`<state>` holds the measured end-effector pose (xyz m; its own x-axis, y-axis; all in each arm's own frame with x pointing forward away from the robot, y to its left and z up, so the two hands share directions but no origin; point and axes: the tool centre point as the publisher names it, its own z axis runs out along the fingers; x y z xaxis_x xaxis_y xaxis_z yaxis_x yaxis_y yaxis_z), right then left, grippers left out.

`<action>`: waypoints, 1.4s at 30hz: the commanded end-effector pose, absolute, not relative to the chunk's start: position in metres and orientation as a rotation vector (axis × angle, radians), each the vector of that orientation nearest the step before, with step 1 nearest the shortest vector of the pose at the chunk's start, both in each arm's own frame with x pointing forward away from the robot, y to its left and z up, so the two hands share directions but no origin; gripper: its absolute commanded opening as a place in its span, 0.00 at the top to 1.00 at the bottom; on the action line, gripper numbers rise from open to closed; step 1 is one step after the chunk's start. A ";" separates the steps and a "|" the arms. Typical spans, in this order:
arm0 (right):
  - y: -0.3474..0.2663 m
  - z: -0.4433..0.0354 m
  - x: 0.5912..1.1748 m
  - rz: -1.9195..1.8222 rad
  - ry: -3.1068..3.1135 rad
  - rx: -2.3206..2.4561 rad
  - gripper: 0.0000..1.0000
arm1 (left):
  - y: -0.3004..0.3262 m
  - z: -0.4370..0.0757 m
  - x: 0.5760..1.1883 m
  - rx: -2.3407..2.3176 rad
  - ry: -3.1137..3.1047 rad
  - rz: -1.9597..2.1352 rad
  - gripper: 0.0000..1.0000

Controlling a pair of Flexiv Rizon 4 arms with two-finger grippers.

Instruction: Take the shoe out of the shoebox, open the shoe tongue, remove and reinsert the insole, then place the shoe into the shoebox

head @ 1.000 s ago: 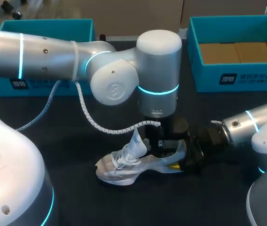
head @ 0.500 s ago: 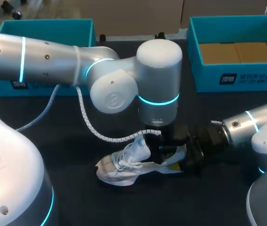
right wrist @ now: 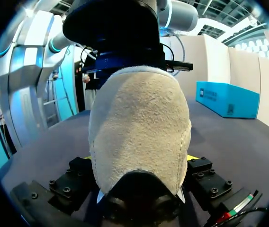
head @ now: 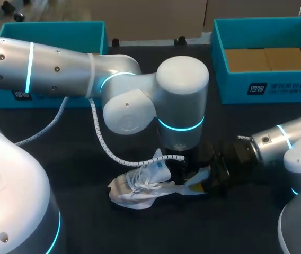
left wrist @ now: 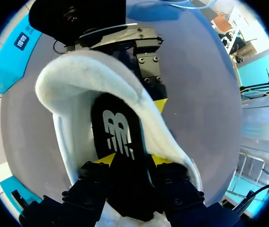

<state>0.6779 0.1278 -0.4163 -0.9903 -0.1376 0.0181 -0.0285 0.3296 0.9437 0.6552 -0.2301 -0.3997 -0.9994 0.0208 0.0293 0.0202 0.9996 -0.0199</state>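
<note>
- The dark table (head: 76,222) is carrying the white shoe (head: 140,188) near its middle, well apart from the teal shoebox (head: 267,90) at your right.
- Your right gripper (right wrist: 139,157) is clamping the shoe's heel from both sides.
- Your left gripper (left wrist: 132,161) is part open at the black insole (left wrist: 118,135) inside the shoe.

Bright, even light; soft shadows.

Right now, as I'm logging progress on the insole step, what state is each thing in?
shoe: standing on the table, heel gripped.
insole: fully inside the shoe, not held.
left gripper: fingers part open at the insole.
right gripper: fingers shut on the shoe's heel.
shoebox: open, no shoe inside.
</note>
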 end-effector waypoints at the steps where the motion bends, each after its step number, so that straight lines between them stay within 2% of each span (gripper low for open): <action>1: 0.129 -0.415 0.678 -1.756 -2.486 0.153 1.00 | -0.239 -0.412 0.653 -0.014 -3.164 0.007 0.56; 9: 0.129 -0.415 0.678 -1.756 -2.486 0.153 1.00 | -0.244 -0.419 0.667 0.070 -3.279 -0.017 0.62; 11: 0.129 -0.415 0.678 -1.756 -2.486 0.153 1.00 | -0.244 -0.419 0.671 0.091 -3.291 -0.020 0.69; 13: 0.129 -0.415 0.678 -1.756 -2.486 0.153 1.00 | -0.243 -0.418 0.674 0.108 -3.305 -0.023 0.80; 14: 0.129 -0.415 0.678 -1.756 -2.486 0.153 1.00 | -0.242 -0.417 0.676 0.114 -3.306 -0.023 0.93; 15: 0.129 -0.415 0.678 -1.756 -2.486 0.153 1.00 | -0.241 -0.417 0.678 0.126 -3.311 -0.026 1.00; 42: 0.129 -0.415 0.678 -1.756 -2.486 0.153 1.00 | -0.216 -0.351 0.676 -0.027 -2.922 0.321 1.00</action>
<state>0.6793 0.1277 -0.4152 -0.9903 -0.1379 0.0195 -0.0272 0.3288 0.9440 0.6737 -0.2251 -0.3542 -0.9847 0.0262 0.1722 -0.0007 0.9880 -0.1546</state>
